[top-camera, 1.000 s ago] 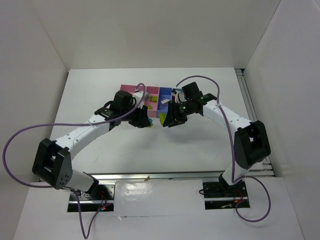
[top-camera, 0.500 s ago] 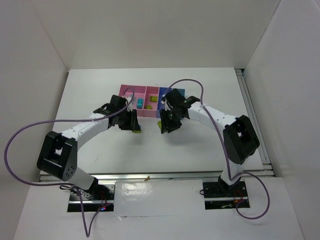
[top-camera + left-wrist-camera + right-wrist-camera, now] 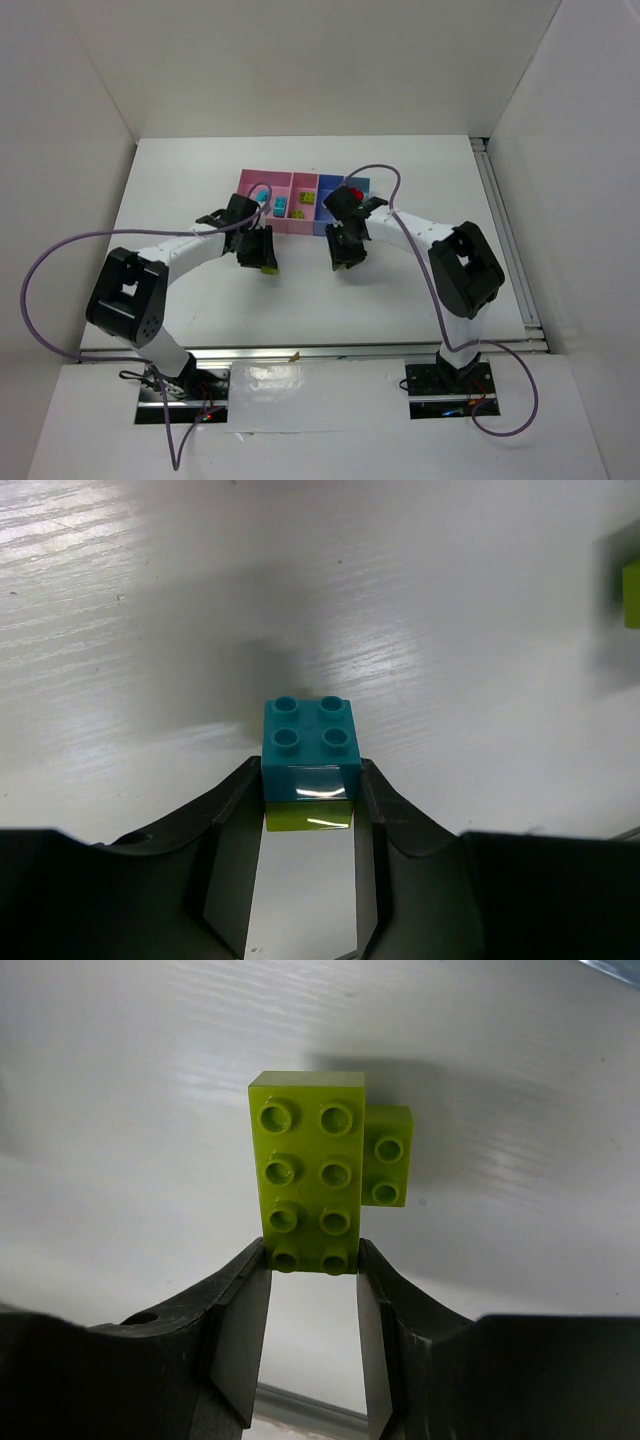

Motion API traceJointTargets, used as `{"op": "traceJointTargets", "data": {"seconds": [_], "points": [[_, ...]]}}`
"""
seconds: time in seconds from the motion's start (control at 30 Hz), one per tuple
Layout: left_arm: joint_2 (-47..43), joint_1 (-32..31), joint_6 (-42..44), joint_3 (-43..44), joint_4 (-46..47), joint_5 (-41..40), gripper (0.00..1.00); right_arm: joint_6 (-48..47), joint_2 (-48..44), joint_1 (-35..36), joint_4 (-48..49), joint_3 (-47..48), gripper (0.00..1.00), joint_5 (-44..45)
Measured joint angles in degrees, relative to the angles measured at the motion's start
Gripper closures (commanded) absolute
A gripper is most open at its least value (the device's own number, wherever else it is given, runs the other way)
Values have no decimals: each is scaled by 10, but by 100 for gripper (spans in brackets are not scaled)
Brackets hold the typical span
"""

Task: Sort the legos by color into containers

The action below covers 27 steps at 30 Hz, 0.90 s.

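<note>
In the left wrist view my left gripper (image 3: 309, 780) is shut on a teal brick (image 3: 309, 738) stacked on a lime brick (image 3: 309, 812), low over the white table. In the right wrist view my right gripper (image 3: 311, 1256) is shut on the near end of a long lime brick (image 3: 308, 1175), with a small lime brick (image 3: 387, 1168) stuck to its right side. In the top view both grippers, left (image 3: 262, 258) and right (image 3: 345, 250), are just in front of the four-bin tray (image 3: 290, 175). The tray holds a cyan brick (image 3: 281, 207), a lime brick (image 3: 306, 200) and a red brick (image 3: 352, 192).
A blurred lime piece (image 3: 632, 595) lies at the right edge of the left wrist view. White walls enclose the table on three sides. A metal rail (image 3: 505, 230) runs along the table's right edge. Purple cables loop over both arms.
Both arms have pulled back from over the tray toward the near side and dropped lower, with the wrists close to the table in front of the tray.
</note>
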Motion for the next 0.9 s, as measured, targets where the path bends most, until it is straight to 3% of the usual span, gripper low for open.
{"op": "traceJointTargets", "data": {"seconds": [0.07,0.33,0.53,0.67,0.87,0.9], "points": [[2,0,1,3,-2,0,100,5,10,2,-1,-1,52,17],[2,18,33,34,-30,86,100,11,24,14,-5,-2,21,39],[-16,58,46,65,-36,193,100,5,7,16,-20,1,20,48],[-19,87,35,71,-22,299,100,-8,-59,17,-17,0,23,37],[-19,128,-41,70,70,464,100,-26,-181,18,53,0,24,-52],[-19,133,-62,69,94,487,100,-28,-193,14,72,0,20,-79]]}}
